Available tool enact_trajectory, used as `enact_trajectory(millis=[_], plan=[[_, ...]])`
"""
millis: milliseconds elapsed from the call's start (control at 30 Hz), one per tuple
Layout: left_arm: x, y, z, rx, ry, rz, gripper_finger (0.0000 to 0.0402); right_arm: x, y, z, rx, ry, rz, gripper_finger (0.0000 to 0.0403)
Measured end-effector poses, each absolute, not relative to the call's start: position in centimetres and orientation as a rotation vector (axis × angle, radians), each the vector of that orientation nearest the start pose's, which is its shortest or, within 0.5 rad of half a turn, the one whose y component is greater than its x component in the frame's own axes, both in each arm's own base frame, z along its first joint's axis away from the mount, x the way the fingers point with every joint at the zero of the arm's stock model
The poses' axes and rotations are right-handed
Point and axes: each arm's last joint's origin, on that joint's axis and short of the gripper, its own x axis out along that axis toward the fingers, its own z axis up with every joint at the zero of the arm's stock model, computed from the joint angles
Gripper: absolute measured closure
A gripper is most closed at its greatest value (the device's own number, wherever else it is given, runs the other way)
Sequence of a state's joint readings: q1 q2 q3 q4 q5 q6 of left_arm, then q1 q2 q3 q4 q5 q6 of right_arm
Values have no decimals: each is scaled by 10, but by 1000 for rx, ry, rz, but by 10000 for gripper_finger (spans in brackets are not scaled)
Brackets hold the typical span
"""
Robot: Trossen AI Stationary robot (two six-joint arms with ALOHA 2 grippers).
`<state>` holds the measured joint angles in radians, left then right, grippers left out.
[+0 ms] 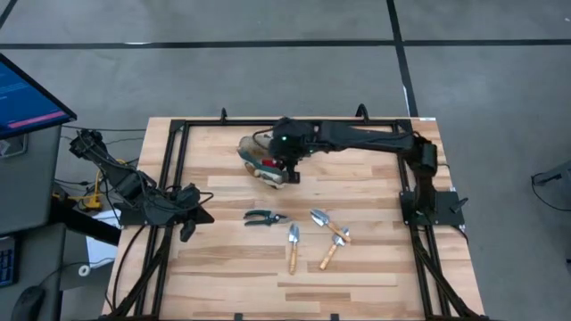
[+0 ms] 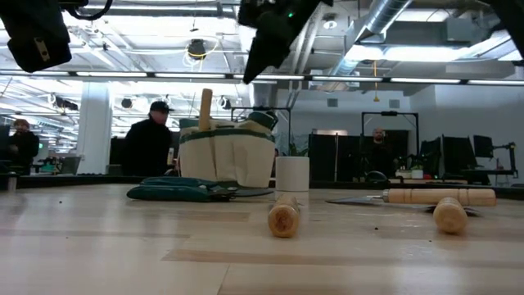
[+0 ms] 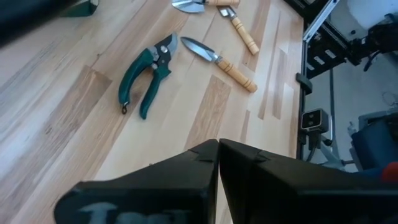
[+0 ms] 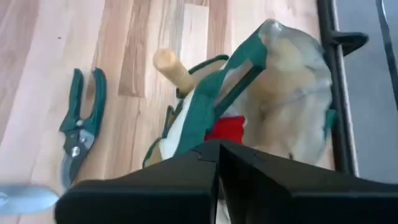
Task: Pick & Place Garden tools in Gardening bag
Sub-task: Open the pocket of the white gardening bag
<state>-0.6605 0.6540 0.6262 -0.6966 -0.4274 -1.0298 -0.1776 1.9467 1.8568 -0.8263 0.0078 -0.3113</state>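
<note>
The beige gardening bag with green trim stands at the table's far middle. A wooden tool handle sticks up out of it, and a red item lies inside. My right gripper is shut and empty. It hangs above the bag's right rim and shows clear of the bag in the low view. Green-handled pruning shears and three wooden-handled hand tools lie flat on the table's middle. My left gripper is shut and empty at the left edge.
A small white pot stands right beside the bag, on its right. A black frame rail runs round the table. People stand in the room behind the table. Bare wood lies toward the near edge.
</note>
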Motion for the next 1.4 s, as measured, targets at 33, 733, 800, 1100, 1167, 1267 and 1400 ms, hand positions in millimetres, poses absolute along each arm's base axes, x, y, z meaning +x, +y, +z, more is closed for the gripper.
enact_trajectory(millis=[33,733,800,1100,1167,1267,1400], plan=[[108,-69,255,-615,657,115,400,415,-74,314,-217,939,-23,403],[110,-70,255,-614,647,122,400,412,-73,259,-253,1019,28,403],[110,-70,255,-615,646,122,400,414,-77,261,-249,991,13,403],[111,-70,256,-624,637,117,400,426,-88,233,-216,1021,-9,403],[111,-70,256,-625,638,117,400,428,-89,231,-222,1009,-10,403],[111,-70,256,-626,637,117,400,429,-89,232,-225,996,-12,403],[111,-70,256,-626,637,117,400,429,-90,237,-214,973,-27,403]])
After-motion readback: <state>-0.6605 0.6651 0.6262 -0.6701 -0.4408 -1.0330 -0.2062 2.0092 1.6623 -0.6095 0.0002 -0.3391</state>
